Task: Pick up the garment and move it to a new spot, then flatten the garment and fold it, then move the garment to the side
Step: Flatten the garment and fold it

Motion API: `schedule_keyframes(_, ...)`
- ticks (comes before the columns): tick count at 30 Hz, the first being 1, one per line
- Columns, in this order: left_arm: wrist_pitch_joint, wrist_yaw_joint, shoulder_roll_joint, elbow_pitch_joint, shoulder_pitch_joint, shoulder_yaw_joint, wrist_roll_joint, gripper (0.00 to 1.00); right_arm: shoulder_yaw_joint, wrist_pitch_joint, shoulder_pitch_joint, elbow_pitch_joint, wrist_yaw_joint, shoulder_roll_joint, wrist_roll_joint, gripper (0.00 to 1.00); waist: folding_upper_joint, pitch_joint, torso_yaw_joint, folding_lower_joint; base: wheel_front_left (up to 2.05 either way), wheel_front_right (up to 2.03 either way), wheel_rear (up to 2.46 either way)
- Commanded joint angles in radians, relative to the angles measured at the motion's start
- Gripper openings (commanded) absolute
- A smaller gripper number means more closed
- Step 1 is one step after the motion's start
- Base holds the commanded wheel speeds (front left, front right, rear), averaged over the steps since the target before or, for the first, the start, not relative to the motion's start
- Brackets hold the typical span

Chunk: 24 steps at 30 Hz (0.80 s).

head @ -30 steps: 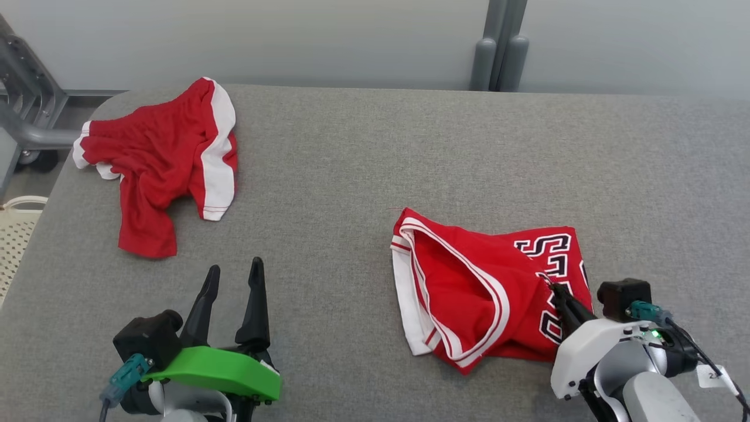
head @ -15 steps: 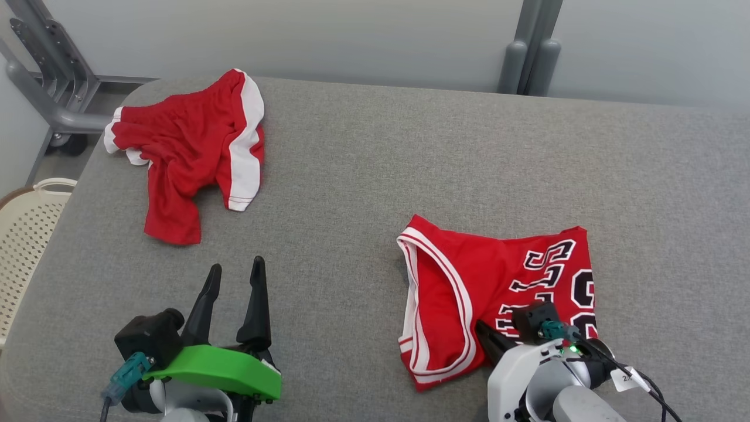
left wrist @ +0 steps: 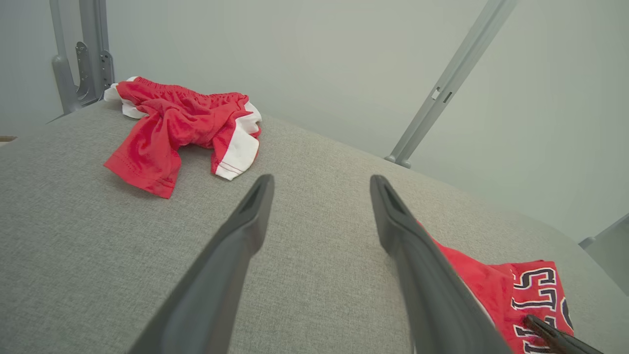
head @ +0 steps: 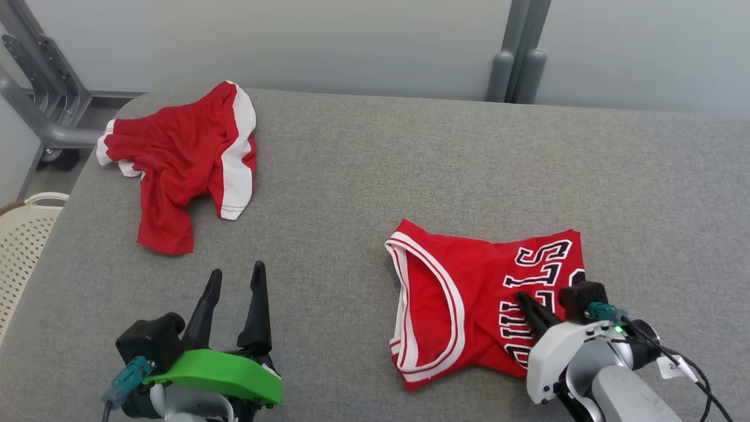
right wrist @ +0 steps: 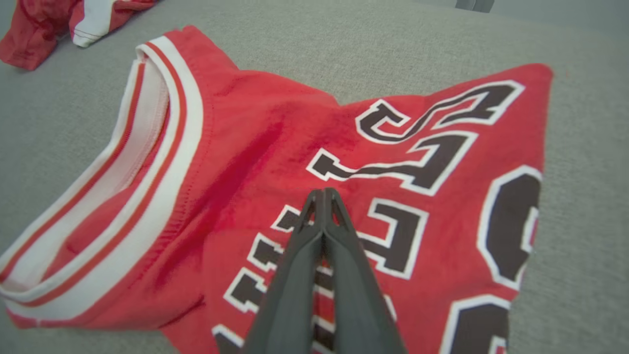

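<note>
The grey woven tabletop [head: 375,164] has rounded far corners, and its middle and far right are wide bare cloth. The red jersey [head: 469,293], a soft knit with white-striped trim and black lettering edged in white, lies rumpled near the front right edge. The right pincer [head: 521,298] is pressed together with its tips on the lettering; I cannot tell whether any cloth is caught between them. The left pincer [head: 237,269] hangs spread above the bare front left. Crumpled red shorts [head: 181,158] with a white side band lie at the far left corner. A cream perforated basket [head: 23,234] stands beside the left edge, its contents hidden.
</note>
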State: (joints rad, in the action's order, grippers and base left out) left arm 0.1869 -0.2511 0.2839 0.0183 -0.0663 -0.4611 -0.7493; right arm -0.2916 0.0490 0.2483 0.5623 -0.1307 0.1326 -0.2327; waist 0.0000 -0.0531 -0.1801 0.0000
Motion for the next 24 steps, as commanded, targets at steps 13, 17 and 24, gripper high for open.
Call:
schedule_keyframes(13,0.003,-0.008,0.014,0.01,0.006,0.003,-0.008,1.0,0.15,-0.017,-0.018,-0.059,0.0,0.021,0.03,0.0,0.0,-0.001,0.035,0.0,0.0,0.0,0.0)
schedule_keyframes(17,0.005,-0.009,0.017,0.01,0.006,0.005,-0.01,1.0,0.186,-0.014,-0.022,-0.085,0.0,0.023,0.024,0.0,0.0,0.002,0.041,0.0,0.0,0.0,0.0)
schedule_keyframes(24,0.008,-0.014,0.019,0.01,0.012,0.007,-0.01,1.0,0.229,-0.03,-0.036,-0.147,0.0,0.033,0.03,0.99,0.0,0.019,0.059,0.0,0.0,0.0,0.0)
